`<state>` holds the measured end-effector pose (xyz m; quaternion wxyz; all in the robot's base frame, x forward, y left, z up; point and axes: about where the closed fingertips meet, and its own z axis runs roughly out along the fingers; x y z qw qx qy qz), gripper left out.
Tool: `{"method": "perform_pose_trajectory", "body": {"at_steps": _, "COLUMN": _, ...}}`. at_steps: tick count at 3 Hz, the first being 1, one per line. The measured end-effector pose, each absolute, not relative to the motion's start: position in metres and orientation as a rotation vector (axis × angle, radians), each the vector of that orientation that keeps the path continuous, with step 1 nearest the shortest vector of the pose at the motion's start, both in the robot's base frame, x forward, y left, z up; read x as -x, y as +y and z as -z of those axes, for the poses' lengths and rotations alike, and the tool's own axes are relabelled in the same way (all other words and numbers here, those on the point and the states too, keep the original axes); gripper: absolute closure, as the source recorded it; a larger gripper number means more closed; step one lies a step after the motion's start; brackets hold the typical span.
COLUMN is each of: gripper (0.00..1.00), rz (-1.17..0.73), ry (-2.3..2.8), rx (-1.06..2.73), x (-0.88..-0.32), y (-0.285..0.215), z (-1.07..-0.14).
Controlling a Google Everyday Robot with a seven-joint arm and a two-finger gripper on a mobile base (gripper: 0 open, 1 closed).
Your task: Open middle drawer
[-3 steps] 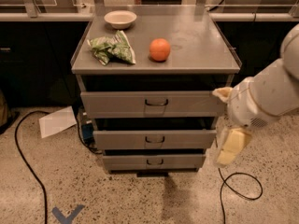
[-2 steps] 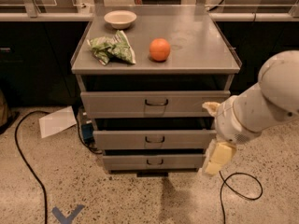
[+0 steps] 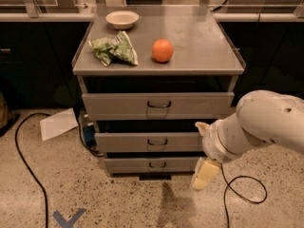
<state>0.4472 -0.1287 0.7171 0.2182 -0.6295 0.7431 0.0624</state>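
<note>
Claw (image 3: 202, 150), apparently released and empty, hangs before the middle drawer's (image 3: 123, 142) right end; its loop handle (image 3: 156, 141) lies leftward.

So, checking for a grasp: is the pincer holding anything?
Nothing; the pincer hangs free by the right end of the grey metal middle drawer.

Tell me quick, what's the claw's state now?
Claw: open, holding nothing, at the right end of the grey metal middle drawer, off its dark loop handle.
</note>
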Motion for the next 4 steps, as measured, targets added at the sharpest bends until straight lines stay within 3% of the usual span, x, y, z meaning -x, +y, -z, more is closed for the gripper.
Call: {"method": "perform_pose_trajectory", "body": {"at_steps": 4, "gripper": 0.0, "rz": -0.184, "ry": 1.893, "rx": 1.69, "x": -0.522, "y": -0.08, "z": -0.59}}
